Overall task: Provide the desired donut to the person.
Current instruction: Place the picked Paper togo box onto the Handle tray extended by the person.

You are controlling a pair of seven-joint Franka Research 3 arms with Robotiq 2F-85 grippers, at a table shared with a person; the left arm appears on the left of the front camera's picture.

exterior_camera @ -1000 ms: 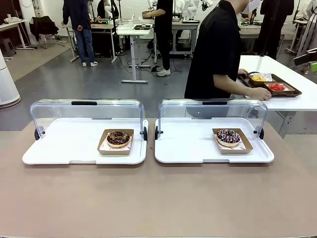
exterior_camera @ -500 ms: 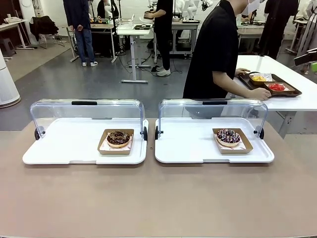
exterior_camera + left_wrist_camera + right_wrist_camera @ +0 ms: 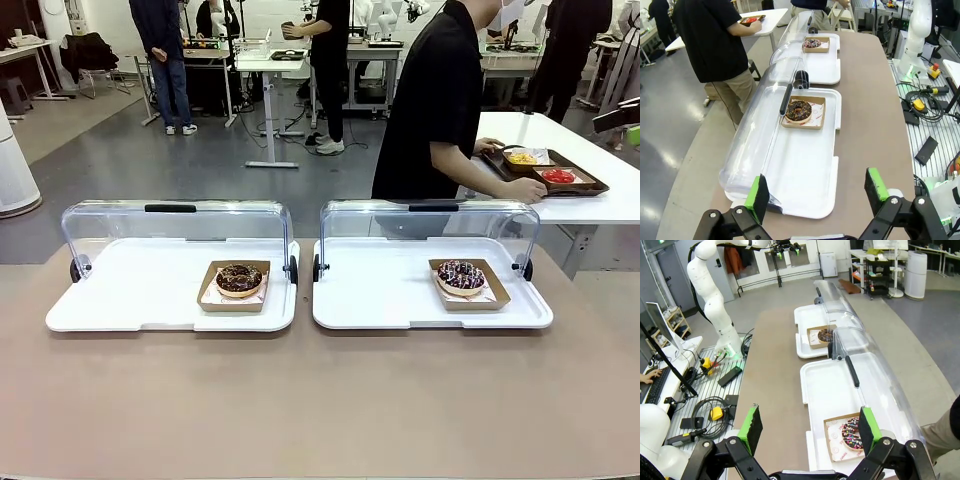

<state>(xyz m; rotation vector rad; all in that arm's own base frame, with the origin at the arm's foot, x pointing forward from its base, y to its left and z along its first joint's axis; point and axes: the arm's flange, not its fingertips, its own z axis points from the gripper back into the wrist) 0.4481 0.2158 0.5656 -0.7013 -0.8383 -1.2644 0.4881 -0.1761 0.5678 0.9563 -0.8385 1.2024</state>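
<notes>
A chocolate donut (image 3: 239,279) on a cardboard square lies in the left white tray (image 3: 120,300). A sprinkled chocolate donut (image 3: 461,276) on its card lies in the right white tray (image 3: 380,300). Both clear lids stand swung back. The person (image 3: 435,100) in black stands behind the right tray, turned to a side table, hands on a dark brown tray (image 3: 545,172). My left gripper (image 3: 816,192) hovers open off to the left of its tray, the chocolate donut (image 3: 798,110) ahead of it. My right gripper (image 3: 807,431) is open off to the right of the right tray.
The brown tabletop (image 3: 320,400) runs in front of both trays. Clear lids (image 3: 175,225) rise behind the donuts. The side table (image 3: 590,195) at right carries the brown tray with food. Other people and tables stand farther back.
The person has shifted slightly at the side table, hands still on the brown tray. The donuts and trays have not moved.
</notes>
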